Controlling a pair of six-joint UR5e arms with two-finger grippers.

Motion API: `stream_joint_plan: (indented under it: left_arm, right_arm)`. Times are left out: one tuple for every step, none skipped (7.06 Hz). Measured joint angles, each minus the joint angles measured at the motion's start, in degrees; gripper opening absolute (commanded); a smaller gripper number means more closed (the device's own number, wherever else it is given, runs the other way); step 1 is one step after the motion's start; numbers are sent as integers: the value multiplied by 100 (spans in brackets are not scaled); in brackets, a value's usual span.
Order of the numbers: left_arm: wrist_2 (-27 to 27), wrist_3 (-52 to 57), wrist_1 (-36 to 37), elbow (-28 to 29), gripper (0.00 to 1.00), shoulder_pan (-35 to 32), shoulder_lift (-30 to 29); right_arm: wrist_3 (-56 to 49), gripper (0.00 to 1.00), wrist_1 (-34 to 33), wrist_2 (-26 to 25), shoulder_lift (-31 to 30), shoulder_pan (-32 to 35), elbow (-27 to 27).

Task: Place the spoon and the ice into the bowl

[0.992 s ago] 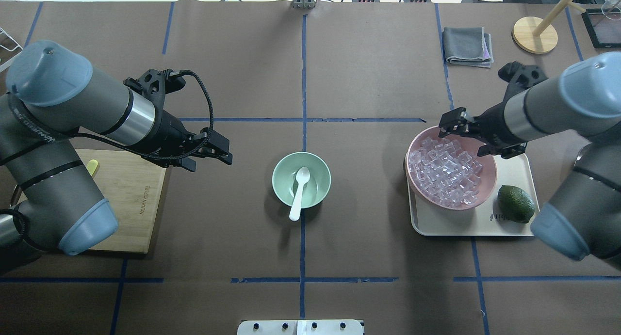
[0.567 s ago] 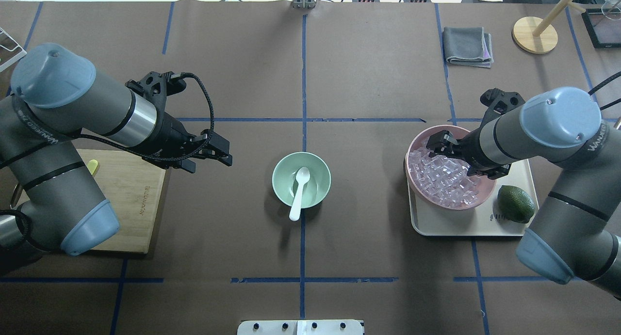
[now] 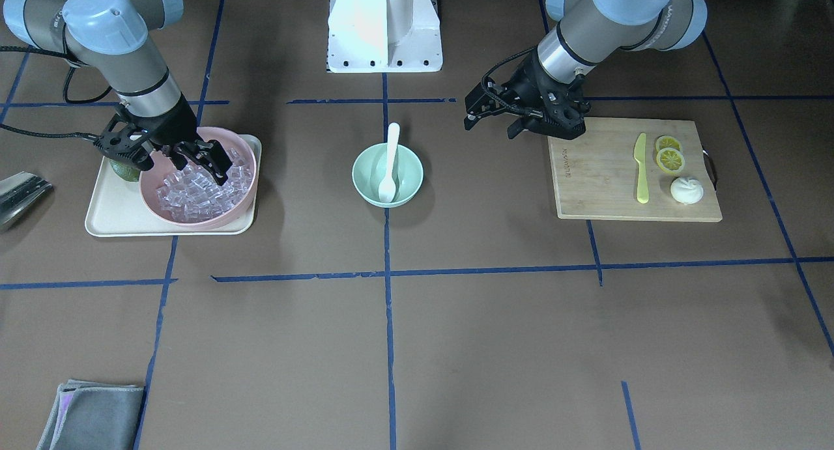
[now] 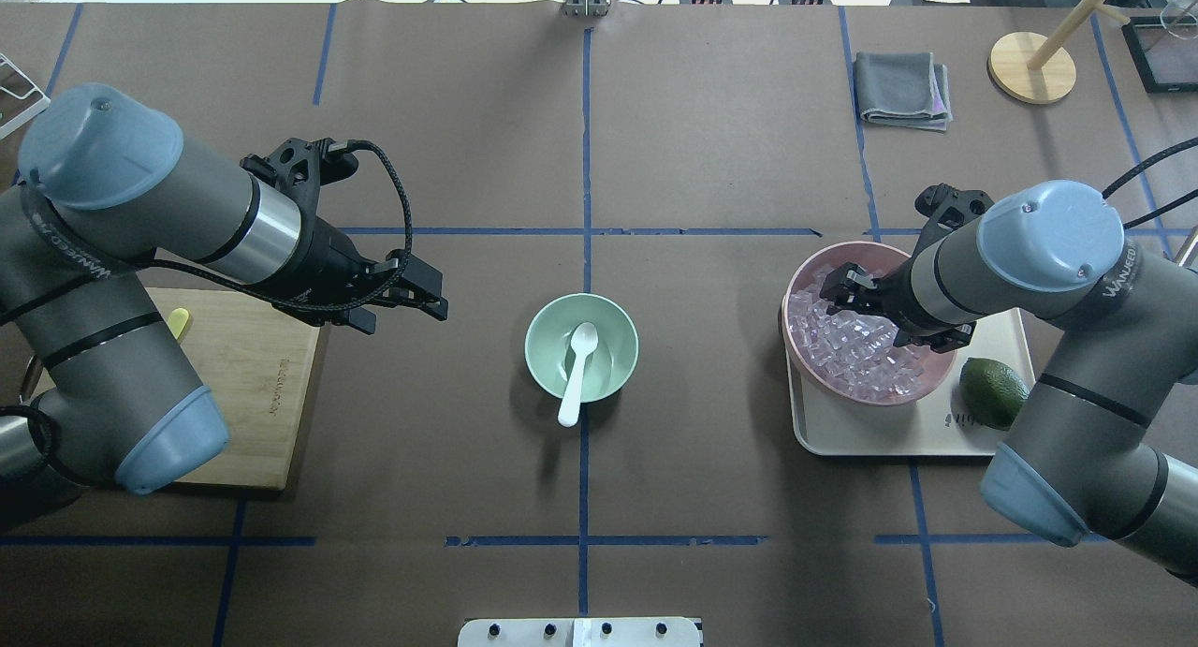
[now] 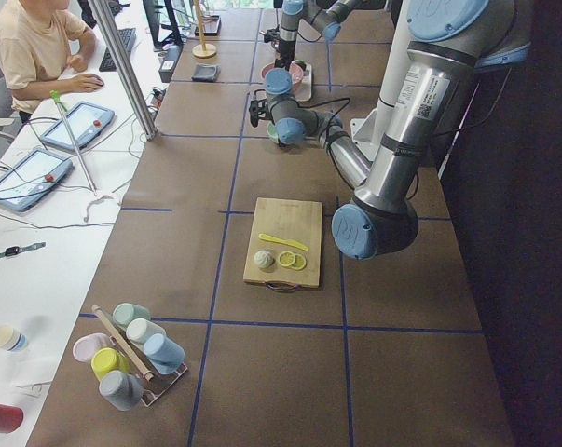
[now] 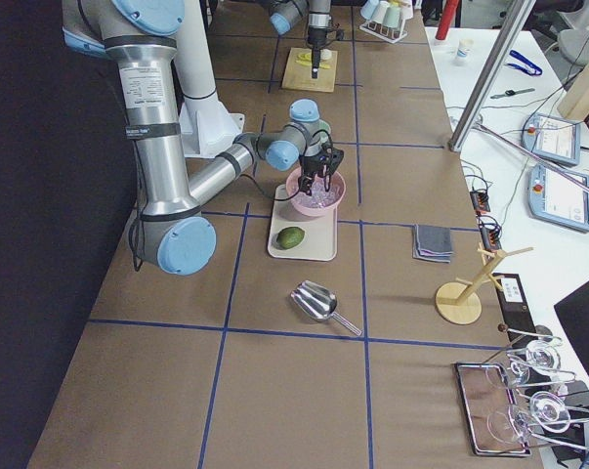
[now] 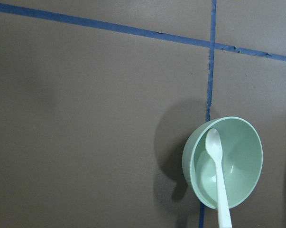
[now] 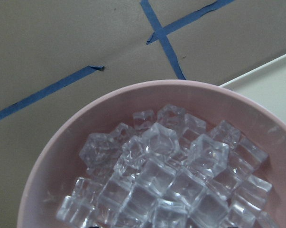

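The white spoon [image 4: 576, 371] lies in the mint-green bowl [image 4: 538, 327] at the table's centre, with its handle over the near rim. Both also show in the left wrist view: the spoon [image 7: 217, 166] and the bowl [image 7: 242, 156]. The ice [image 4: 847, 359] is heaped in a pink bowl [image 4: 794, 296] on the right. My right gripper [image 3: 174, 163] is open, with its fingers down at the ice. The right wrist view shows the ice cubes [image 8: 166, 175] close up. My left gripper [image 4: 432, 293] is open and empty. It hovers left of the mint bowl.
The pink bowl sits on a beige tray [image 4: 842, 438] with an avocado [image 4: 994, 392]. A cutting board [image 3: 599, 183] under my left arm holds a yellow-green knife [image 3: 642, 170], lemon slices [image 3: 668, 154] and a white bun [image 3: 686, 190]. A grey cloth [image 4: 901, 88] lies far right.
My right gripper has moved from the pink bowl's far rim inward and down onto the ice. My left arm has barely moved.
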Motion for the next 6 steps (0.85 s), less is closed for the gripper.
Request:
stream_joint_plan:
  left_arm:
    - [0,-2,-2,-12,92,0,0]
    - [0,-6,0,-27,92,-4,0]
    - [0,-6,3,-43,92,-7,0]
    - [0,-3,5,-53,92,-8,1]
    - [-1,-1,6,-59,92,-16,0]
    - [-5,0,4,-64,92,-24,9]
  right_arm:
    - [-2,69,0,-65,-1,-2,-9]
    - [-3,69,0,-109,2,-6,-17]
    - [-3,65,0,-126,6,-9,-28]
    - [-2,55,0,-132,7,-10,-38]
    - [0,36,0,-133,4,-15,-49]
    - [1,9,0,-134,2,-17,-60]
